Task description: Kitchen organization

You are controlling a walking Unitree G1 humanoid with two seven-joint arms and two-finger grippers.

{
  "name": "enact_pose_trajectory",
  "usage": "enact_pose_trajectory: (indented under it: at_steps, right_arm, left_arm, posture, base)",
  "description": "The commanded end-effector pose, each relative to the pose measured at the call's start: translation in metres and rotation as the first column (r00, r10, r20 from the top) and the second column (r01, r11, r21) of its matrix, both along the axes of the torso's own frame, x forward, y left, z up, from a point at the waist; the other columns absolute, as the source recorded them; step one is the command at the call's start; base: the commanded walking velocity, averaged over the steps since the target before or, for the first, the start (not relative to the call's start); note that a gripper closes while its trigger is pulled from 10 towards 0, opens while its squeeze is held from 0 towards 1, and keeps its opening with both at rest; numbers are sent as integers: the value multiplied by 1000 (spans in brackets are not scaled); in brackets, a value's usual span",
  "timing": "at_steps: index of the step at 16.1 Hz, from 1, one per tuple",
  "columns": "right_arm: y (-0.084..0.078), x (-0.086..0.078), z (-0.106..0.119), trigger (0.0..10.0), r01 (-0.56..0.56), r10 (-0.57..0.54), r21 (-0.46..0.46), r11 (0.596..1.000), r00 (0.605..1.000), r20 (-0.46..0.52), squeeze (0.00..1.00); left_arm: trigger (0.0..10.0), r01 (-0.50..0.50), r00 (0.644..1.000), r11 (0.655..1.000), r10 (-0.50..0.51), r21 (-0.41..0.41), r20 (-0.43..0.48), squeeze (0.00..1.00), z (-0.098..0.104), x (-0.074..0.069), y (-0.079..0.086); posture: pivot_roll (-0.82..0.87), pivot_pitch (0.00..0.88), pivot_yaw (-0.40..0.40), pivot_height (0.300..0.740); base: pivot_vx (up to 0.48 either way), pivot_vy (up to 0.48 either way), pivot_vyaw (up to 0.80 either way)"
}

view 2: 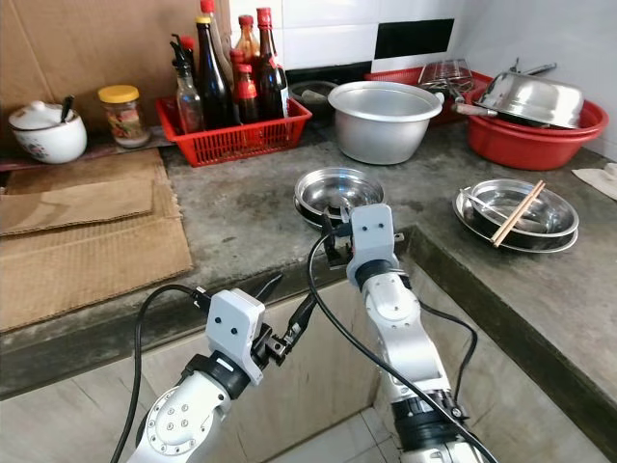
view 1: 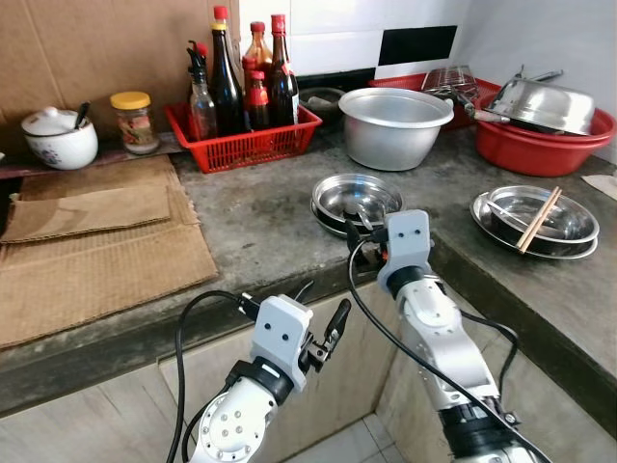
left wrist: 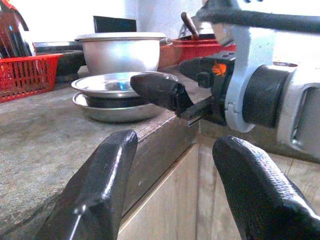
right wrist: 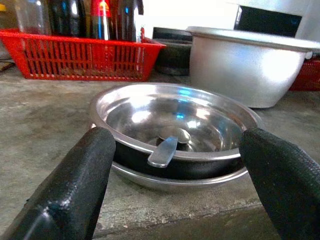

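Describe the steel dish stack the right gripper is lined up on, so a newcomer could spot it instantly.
On the grey stone counter, look at the front edge just ahead of the right gripper, in front of the big aluminium pot. There sits a stack of round steel dishes with a spoon lying inside. The similar stack further right carries chopsticks instead.

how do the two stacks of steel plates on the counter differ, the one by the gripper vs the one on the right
The near stack holds a metal spoon in its top dish; the right stack carries a pair of chopsticks laid across it. The near stack sits at the counter's front edge, just ahead of the right gripper, whose jaws are open; the right stack lies by the red basin. Both are shiny, shallow, nested steel dishes.
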State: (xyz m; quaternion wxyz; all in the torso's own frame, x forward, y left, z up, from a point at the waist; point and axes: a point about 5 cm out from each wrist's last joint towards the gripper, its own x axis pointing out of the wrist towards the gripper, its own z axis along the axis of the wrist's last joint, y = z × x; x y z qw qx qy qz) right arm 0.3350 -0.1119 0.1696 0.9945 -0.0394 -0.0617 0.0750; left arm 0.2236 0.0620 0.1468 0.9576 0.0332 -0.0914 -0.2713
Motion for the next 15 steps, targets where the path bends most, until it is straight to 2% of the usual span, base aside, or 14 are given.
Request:
enact_pose_trajectory:
  at_steps: [1, 7, 8, 9, 10, 11, 15]
  right_arm:
    - [2, 5, 6, 10000, 4, -4, 9, 1000, 1000, 26, 0]
    - [8, 12, 4, 10000, 10, -10, 45, 999, 1000, 14, 0]
    - [8, 13, 3, 9451, 9, -10, 48, 999, 1000, 14, 0]
    - [8, 13, 3, 9451, 9, -10, 48, 999, 1000, 14, 0]
    - [8, 13, 3, 2627, 12, -13, 52, 999, 1000, 16, 0]
    - [7, 14, 4, 0, 15, -16, 56, 998, 1000, 19, 0]
    - [5, 16, 5, 0, 20, -22, 57, 998, 999, 24, 0]
  left_arm:
    - [10000, 9, 999, 1000, -9, -6, 43, 0, 9, -1, -1]
    - [10000, 9, 997, 1000, -7, -28, 74, 0, 17, 1, -5]
    - [10000, 9, 997, 1000, -7, -27, 72, 0, 17, 1, -4]
    - [10000, 9, 997, 1000, -7, -26, 71, 0, 16, 1, -4]
    - [10000, 9, 997, 1000, -7, -24, 71, 0, 16, 1, -4]
    - [10000, 8, 997, 1000, -6, -23, 70, 0, 16, 1, -4]
    - [10000, 4, 997, 1000, -3, -20, 71, 0, 16, 2, -3]
  posture:
    - [49, 45, -71, 740]
    - [50, 45, -70, 740]
    - [45, 46, -71, 740]
    - [46, 46, -69, 740]
    - [46, 45, -71, 740]
    - [47, 45, -71, 740]
    - [47, 44, -73, 740]
  base:
    - [0, 0, 0]
    - [0, 0, 0]
    - [0, 0, 0]
    - [0, 0, 0]
    - [0, 0, 0]
    - [0, 0, 0]
    - [0, 0, 0]
